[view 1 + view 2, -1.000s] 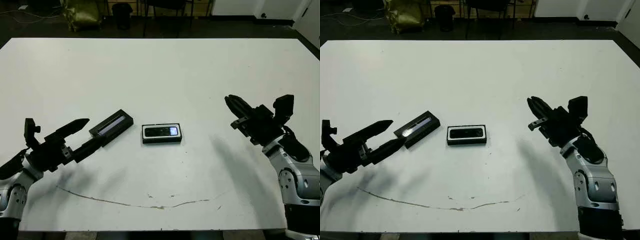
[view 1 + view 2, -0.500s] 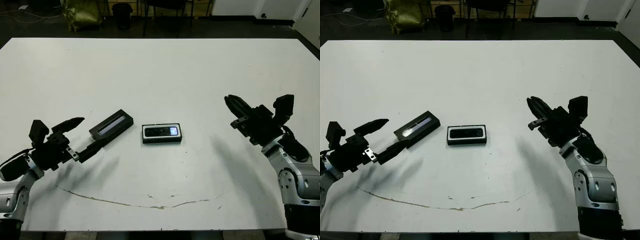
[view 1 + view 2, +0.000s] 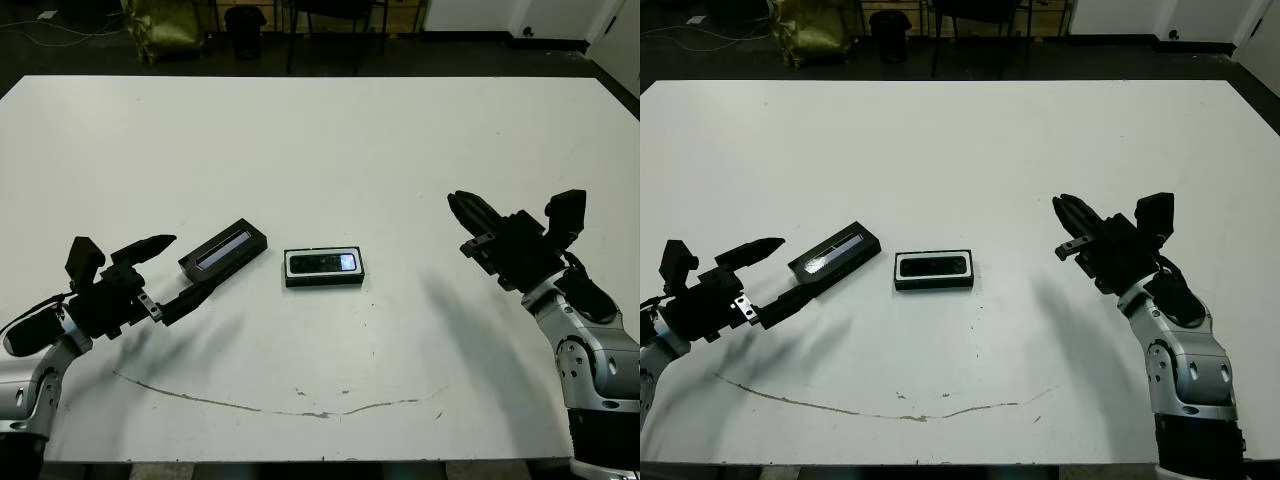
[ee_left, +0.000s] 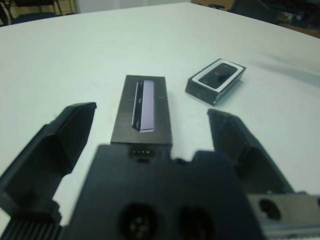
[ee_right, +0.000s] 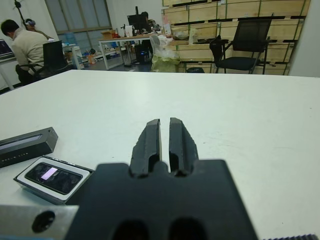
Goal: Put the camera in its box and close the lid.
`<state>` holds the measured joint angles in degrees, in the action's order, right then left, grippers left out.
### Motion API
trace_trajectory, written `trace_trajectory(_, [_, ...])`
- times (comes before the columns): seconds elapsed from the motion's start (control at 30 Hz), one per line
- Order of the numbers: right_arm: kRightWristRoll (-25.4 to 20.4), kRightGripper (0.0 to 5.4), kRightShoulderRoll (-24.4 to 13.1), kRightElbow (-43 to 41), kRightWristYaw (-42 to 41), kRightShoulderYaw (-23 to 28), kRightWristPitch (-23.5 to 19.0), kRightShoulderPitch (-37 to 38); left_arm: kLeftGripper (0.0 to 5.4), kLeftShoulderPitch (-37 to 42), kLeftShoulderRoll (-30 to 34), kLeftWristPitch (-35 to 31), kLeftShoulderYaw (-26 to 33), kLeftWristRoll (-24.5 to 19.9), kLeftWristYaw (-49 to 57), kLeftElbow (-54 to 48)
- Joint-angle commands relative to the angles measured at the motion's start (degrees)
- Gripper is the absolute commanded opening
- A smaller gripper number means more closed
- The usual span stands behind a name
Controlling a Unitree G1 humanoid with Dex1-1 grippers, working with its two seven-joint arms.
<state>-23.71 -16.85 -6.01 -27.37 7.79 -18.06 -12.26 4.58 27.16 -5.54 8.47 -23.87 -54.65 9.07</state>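
Left gripper (image 3: 165, 275): hovered just short of the lid's near-left end, its two black fingers spread wide and empty, one to either side of the lid's long axis in the wrist view.
Lid (image 3: 223, 249): lay flat on the white table, left of centre, slanted with its far end toward the right; the bluish-grey strip faced up. It was not on the box.
Camera (image 3: 322, 263): sat inside the box, its glossy window catching light; the first half of the task looked done, judging from how it lay.
Box (image 3: 324, 280): rested open, just right of the lid and apart from it, the white lining showing as a rim around the camera.
Right gripper (image 3: 468, 213): hung well off to the right of the box, above the table, fingers pressed together and holding nothing.
Table (image 3: 330, 150): otherwise bare, save a thin dark scuff line (image 3: 260, 405) along the near side.
Step in hand: picking up the lid, by the look of the left arm's aim.
Next move: appeared to call for the left gripper to advance until the lid's end sat between its fingers, close across the narrow width, lift it, then carry it right and square it over the box.
Room beyond: a seated person (image 5: 24, 46) at a desk showed far off in the right wrist view.
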Motion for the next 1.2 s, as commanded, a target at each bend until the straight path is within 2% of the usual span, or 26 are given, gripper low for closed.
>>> trace_trajectory(0.03, [-0.71, 0.00, 0.08, 0.74, -0.29, 0.31, -0.78, 1.07, 5.39, 0.26, 0.75, -1.52, -0.61, -0.02, -0.87, 1.67])
trace_trajectory(0.2, [-0.36, 0.00, -0.27, 0.43, 0.13, 0.08, -0.96, 1.18, 5.39, 1.12, 0.87, -2.83, -0.96, 0.26, -1.43, 3.39])
trace_trajectory(0.43, [-0.67, 0.00, -0.23, 1.12, -0.48, 0.06, -0.37, 1.14, 5.39, 1.71, 1.10, -1.13, -2.23, 4.37, 0.69, 5.25])
trace_trajectory(0.9, [-1.55, 0.00, 0.39, 0.50, -0.01, 0.28, -0.57, 1.60, 5.39, 1.36, -0.12, 5.91, -4.40, 8.29, 3.31, 7.81])
trace_trajectory(1.2, [-1.82, 0.00, 0.33, 0.23, 0.64, 0.30, -0.99, 1.73, 5.39, 1.46, -0.10, 6.10, -5.17, 7.60, 2.54, 7.87])
